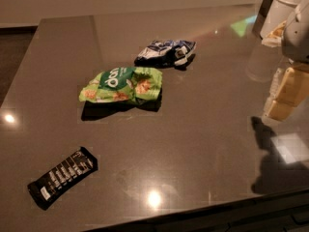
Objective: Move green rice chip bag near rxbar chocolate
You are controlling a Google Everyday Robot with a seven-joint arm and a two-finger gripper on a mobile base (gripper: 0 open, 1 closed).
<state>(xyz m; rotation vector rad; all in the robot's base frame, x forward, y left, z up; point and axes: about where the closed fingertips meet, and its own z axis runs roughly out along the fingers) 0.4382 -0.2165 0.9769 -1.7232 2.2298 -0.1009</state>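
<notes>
One rxbar chocolate (63,177) lies near the table's (203,144) front-left corner. One green rice chip bag (123,84) sits mid-table, well apart from it, with bare top between them. One blue-and-white bag (166,52) lies just behind the green bag. My gripper (282,98) hangs over the right edge; it is wide open.

Likely a break room: glossy dark countertop (203,144) with snack packets (166,53), the claw (282,100) over its right edge.

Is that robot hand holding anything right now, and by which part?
Nothing. The gripper hangs at the right edge, well apart from the bright green glossy chip bag lying on the grey table.
</notes>
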